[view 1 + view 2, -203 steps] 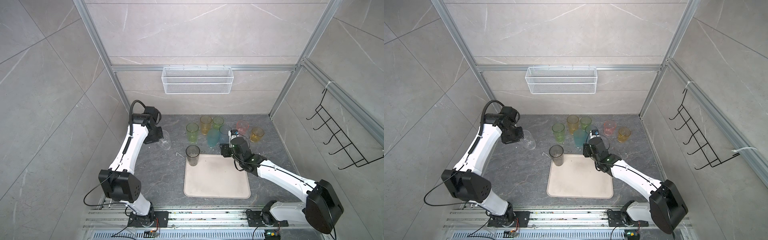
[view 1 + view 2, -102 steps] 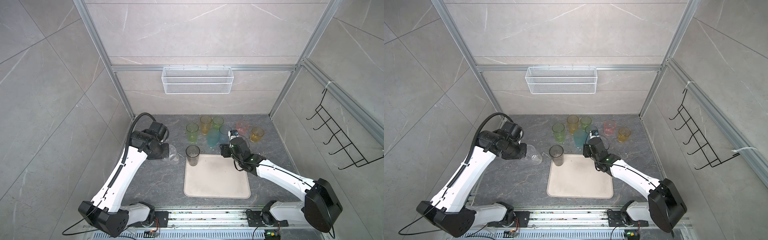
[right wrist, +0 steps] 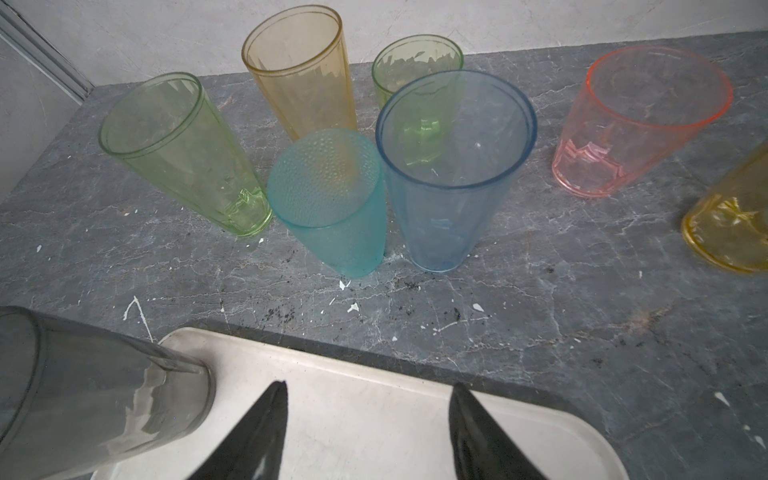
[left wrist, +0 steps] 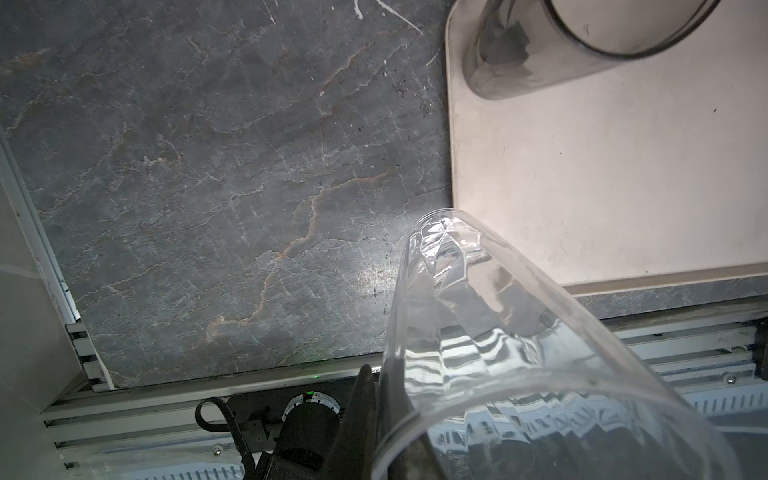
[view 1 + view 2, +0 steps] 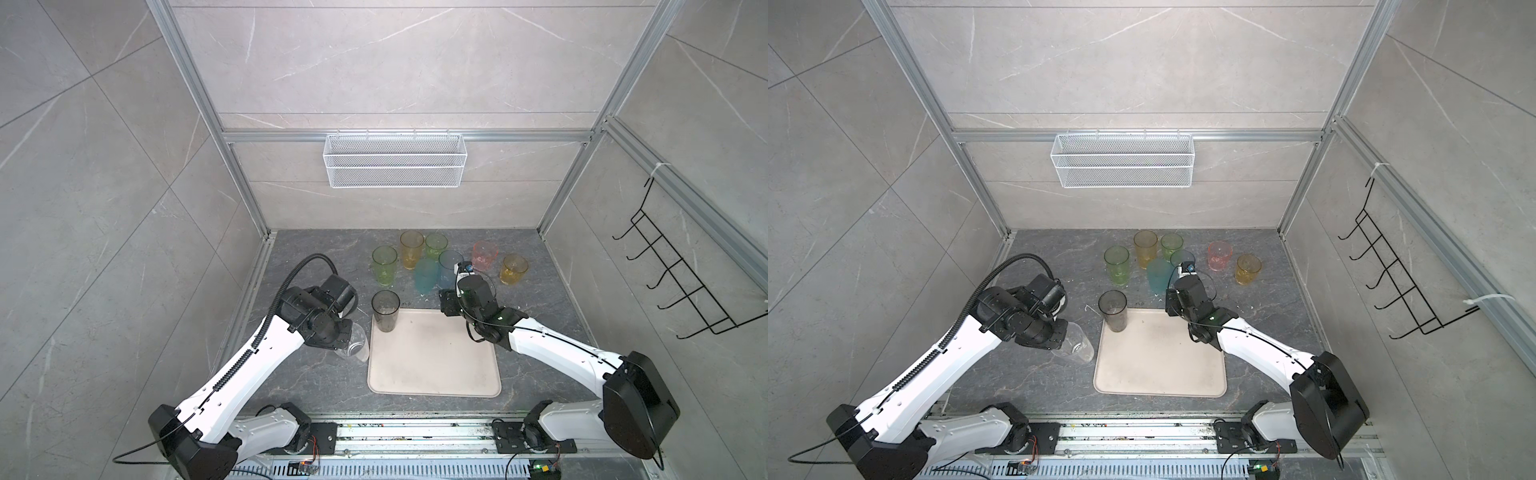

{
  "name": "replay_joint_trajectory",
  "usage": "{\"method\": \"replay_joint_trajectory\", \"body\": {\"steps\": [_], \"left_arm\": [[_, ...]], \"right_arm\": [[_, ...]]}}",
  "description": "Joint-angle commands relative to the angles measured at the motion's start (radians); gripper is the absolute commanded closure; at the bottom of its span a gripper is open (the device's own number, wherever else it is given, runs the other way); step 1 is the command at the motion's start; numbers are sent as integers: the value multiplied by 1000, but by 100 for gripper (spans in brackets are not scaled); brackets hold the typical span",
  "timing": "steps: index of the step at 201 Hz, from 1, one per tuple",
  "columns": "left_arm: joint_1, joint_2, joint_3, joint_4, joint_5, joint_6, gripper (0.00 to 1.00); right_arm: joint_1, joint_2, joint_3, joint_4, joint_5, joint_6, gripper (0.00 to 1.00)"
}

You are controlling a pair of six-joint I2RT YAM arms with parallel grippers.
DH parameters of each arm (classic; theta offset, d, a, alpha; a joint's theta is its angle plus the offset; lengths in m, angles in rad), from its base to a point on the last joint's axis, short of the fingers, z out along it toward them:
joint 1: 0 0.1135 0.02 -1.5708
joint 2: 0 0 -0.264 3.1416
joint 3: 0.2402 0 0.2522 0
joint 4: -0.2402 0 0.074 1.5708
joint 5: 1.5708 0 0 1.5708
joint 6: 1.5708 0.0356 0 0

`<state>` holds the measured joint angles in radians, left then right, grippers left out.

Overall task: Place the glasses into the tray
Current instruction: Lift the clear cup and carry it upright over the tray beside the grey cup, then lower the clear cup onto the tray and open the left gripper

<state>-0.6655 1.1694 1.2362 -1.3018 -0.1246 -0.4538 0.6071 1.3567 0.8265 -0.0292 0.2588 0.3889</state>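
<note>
Pinching the rim of the clear glass (image 5: 354,348), the left hand (image 4: 376,395) holds it tilted over the bench (image 5: 316,257) just beside the tray (image 5: 436,365). The right hand (image 3: 365,419) hangs spread above the tray's far edge, and the grey glass (image 5: 385,311) stands inside.

Left arm (image 5: 257,357) bent low, left fingers (image 4: 359,415) pinched together; right arm (image 5: 561,349) stretched forward, right fingers (image 3: 257,436) parted

- The worktop (image 5: 316,257) is dark grey veined stone with white specks.
- A cream tray (image 5: 432,374) lies flat at the near middle.
- Beyond it stand a tall green glass (image 5: 384,266), tall amber glass (image 5: 411,249), short green glass (image 5: 435,246), blue glass (image 5: 446,268), pink glass (image 5: 484,255) and short amber glass (image 5: 513,270).
- The teal glass (image 5: 426,276) stands upside down.
</note>
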Motion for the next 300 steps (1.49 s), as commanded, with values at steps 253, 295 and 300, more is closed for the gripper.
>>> {"method": "replay_joint_trajectory", "body": {"steps": [253,295,300], "left_arm": [[-168,438,144,201,-78,-86,100],[-155,443,137,211,-83,-89,100],[-153,443,136,211,-84,-88,100]], "right_arm": [[-3,9,27,-18,11,11,37],[-4,10,29,-19,11,12,36],[-3,11,29,-20,10,13,36]]}}
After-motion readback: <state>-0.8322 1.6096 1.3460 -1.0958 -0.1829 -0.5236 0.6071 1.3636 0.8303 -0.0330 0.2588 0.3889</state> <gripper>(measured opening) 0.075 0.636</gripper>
